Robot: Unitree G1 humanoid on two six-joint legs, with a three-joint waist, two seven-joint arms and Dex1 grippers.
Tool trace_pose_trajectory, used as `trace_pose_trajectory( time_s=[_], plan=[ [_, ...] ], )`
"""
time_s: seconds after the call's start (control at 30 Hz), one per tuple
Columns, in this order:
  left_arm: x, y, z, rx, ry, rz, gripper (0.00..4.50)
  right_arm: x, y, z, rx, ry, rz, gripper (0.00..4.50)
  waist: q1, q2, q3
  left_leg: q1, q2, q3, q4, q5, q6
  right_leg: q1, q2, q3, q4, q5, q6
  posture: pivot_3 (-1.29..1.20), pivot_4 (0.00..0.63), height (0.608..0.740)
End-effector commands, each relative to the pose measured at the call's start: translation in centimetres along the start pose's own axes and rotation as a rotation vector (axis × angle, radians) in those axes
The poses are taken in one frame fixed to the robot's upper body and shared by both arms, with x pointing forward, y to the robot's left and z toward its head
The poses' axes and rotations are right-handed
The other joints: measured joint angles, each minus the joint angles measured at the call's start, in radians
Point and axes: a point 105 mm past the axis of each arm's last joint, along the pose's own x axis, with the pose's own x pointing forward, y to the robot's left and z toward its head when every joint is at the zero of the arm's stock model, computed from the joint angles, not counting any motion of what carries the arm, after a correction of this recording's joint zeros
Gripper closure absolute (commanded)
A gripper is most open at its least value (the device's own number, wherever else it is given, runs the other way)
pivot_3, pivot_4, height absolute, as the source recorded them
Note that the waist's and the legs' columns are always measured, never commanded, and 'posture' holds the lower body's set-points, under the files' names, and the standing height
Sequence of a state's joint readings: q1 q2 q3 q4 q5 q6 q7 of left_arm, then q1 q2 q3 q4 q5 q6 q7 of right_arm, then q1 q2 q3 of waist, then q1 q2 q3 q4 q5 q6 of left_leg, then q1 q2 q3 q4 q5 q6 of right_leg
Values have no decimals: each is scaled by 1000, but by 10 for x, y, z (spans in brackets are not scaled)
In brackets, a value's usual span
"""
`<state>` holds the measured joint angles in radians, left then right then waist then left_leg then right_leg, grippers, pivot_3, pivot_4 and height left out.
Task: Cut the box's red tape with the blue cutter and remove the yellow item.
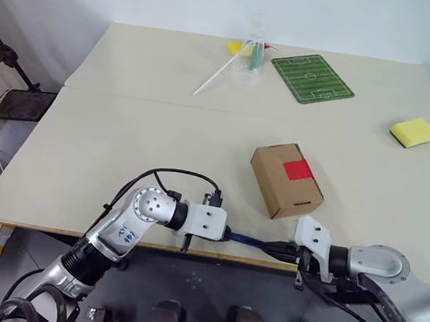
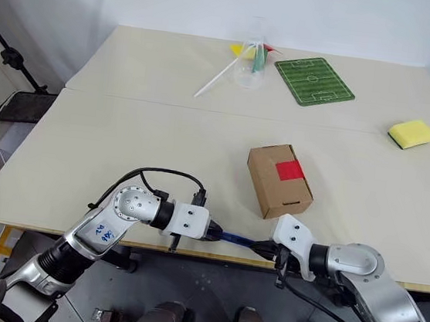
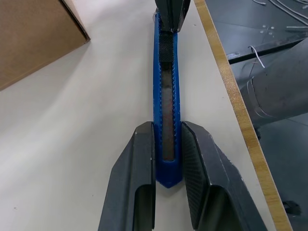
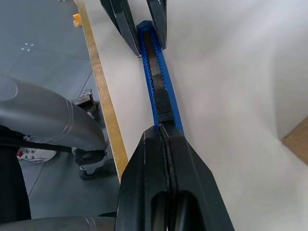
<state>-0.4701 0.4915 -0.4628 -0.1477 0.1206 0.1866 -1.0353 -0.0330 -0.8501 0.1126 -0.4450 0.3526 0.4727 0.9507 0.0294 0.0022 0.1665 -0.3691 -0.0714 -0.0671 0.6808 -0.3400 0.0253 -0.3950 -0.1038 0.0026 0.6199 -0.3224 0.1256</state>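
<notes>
Near the front edge of the pale beige table (image 1: pixel 123 150), both grippers meet on the slim blue pen-like cutter (image 3: pixel 166 96), which lies flat along that edge. L gripper (image 3: pixel 168 159) has its jaws pinching the cutter's rounded butt end, one black finger each side, pads touching the blue ribbed body. R gripper (image 4: pixel 164 137) comes from the opp. end; its jaws are pressed together w/ almost no gap, tips right at the cutter's black slider, on top of the body — whether they actually grip the slider, can't tell. In the head views the cutter spans the short gap btwn the two grippers, blue body showing mid-way. Just beyond it, further onto the table and slightly to the R, sits the small brown cardboard box (image 1: pixel 285 180), flaps down, w/ a small square of bright red tape (image 1: pixel 297 170) on its top face; box is near the cutter but apart from both grippers. Well apart at the far side: green football-pitch mat (image 1: pixel 312 78), clear plastic cup (image 1: pixel 250 60) w/ a long white stick (image 1: pixel 215 75) leaning by it, small yellow scrap (image 1: pixel 234 47) beside the cup. Flat yellow sponge (image 1: pixel 415 132) lies near the R edge.
</notes>
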Motion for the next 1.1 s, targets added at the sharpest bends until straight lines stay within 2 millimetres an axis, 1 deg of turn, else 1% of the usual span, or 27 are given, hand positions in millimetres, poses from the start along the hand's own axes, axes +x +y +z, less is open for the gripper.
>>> trace_pose_trajectory(
  time_s=[0.03,0.47,0.6,0.63,0.67,0.7,0.73,0.77,0.8,0.83,0.87,0.93,1.03,1.07,1.1],
  plan=[
    [4,-8,-4,-1,23,-35,4072,8,1,-11,26,34,6,4479,-2,-1,0,0,0,0,0,0,0,0,0,0,0,0,0,0,150,740],
    [6,-9,-2,4,16,-44,4072,33,7,6,46,-40,27,4479,-3,-1,-1,1,0,0,0,0,0,0,0,0,0,0,0,0,150,740],
    [6,-9,-2,3,13,-44,4072,34,10,8,63,-49,35,4479,-3,-1,-1,1,0,0,0,0,0,0,0,0,0,0,0,0,150,740],
    [5,-9,-2,3,13,-42,4072,30,11,12,75,-67,39,4479,-2,-1,-1,1,0,0,0,0,0,0,0,0,0,0,0,0,150,740],
    [3,-7,-3,0,7,-23,4072,23,13,23,88,-133,49,4479,-1,-1,-1,1,0,0,0,0,0,0,0,0,0,0,0,0,150,740],
    [-1,-4,-2,3,-14,13,4072,10,25,36,169,-207,123,4321,0,-1,-1,0,0,-1,0,0,0,0,0,0,0,0,0,0,150,740],
    [-7,-3,-1,-52,-42,37,4072,-3,31,56,163,-316,152,4126,1,0,0,0,0,-1,0,0,0,0,0,0,0,0,0,0,150,740],
    [-11,-3,-1,-93,-63,49,4072,-12,35,68,152,-384,167,3895,0,1,0,-2,0,-2,-1,0,0,0,0,0,1,0,0,0,150,740],
    [-16,0,1,-139,-102,82,4072,-21,31,78,197,-443,130,3637,-3,1,0,-2,0,-2,-1,0,0,-1,0,0,1,0,0,0,150,740],
    [-22,6,4,-111,-123,134,4072,-29,29,82,259,-473,108,3241,-8,0,0,-2,0,-3,-1,0,0,-1,0,0,2,0,0,0,150,740],
    [-31,8,14,-39,-192,167,4072,-38,29,80,336,-461,98,2938,-7,0,1,-2,1,-2,-1,0,0,-1,1,0,1,0,0,0,150,740],
    [-44,13,22,39,-239,241,4072,-53,33,77,471,-435,106,2237,-2,0,1,-2,2,-2,-1,0,0,-1,0,-1,1,0,0,0,150,740],
    [-58,16,31,159,-287,289,4072,-69,32,75,668,-388,83,1241,6,0,1,-2,2,-3,-1,0,-1,1,-1,-2,-4,0,0,0,150,740],
    [-63,19,34,211,-293,308,4072,-72,30,71,757,-315,62,904,7,1,2,-2,2,-3,-1,0,-1,2,-1,-2,-7,0,0,0,150,740],
    [-66,22,36,243,-298,323,4072,-74,28,70,803,-261,40,498,7,1,2,-2,2,-3,0,0,0,3,-1,-2,-8,0,0,0,150,740]
  ],
)
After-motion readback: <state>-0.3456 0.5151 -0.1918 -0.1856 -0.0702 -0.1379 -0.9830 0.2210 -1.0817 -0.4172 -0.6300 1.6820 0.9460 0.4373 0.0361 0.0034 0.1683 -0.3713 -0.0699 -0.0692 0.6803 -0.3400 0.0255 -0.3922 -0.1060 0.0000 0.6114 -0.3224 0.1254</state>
